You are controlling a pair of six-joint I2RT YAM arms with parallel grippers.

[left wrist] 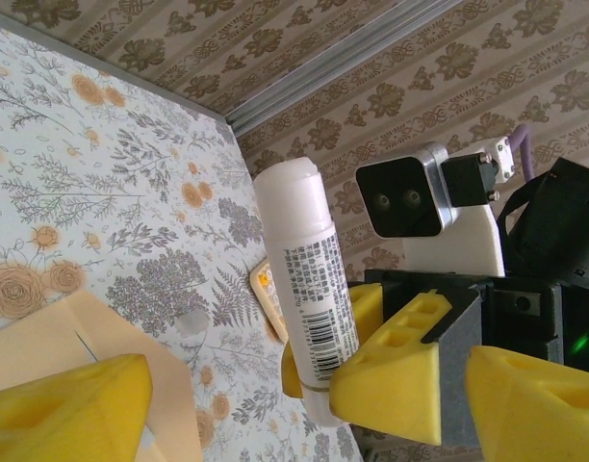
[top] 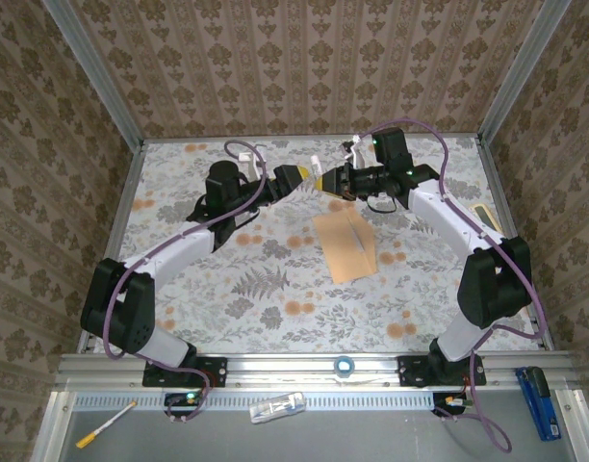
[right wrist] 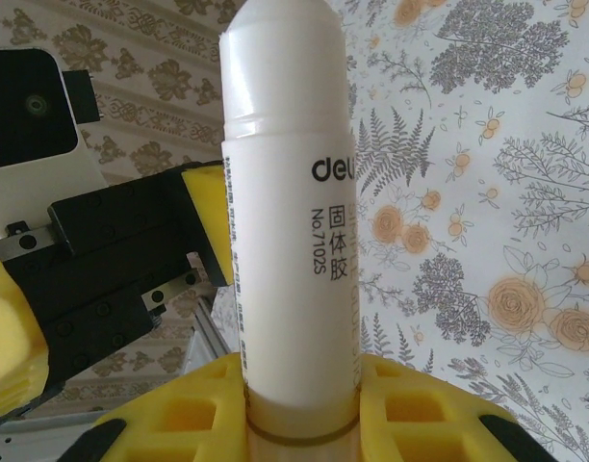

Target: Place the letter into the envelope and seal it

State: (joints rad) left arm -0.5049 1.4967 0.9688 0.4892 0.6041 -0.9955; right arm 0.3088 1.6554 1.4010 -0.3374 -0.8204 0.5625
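A white glue stick [right wrist: 290,221] stands upright between the yellow pads of my right gripper [right wrist: 299,423], which is shut on its lower end. In the left wrist view the glue stick [left wrist: 304,298] sits just ahead of my left gripper [left wrist: 304,423], whose yellow fingers [left wrist: 64,409] are spread wide and touch nothing. Both grippers meet above the back middle of the table, the left gripper [top: 293,178] facing the right gripper [top: 328,181]. The tan envelope [top: 347,245] lies flat on the tablecloth just in front of them, its corner also at the lower left of the left wrist view [left wrist: 83,337]. A pale strip of the letter shows in the envelope's opening.
A pale yellow calculator [left wrist: 266,289] lies on the floral tablecloth behind the glue stick, near the table's right edge [top: 484,214]. Metal frame rails and patterned walls close in the table. A blue tool [top: 537,402] and a pen [top: 107,423] lie on the ledge below the arm bases.
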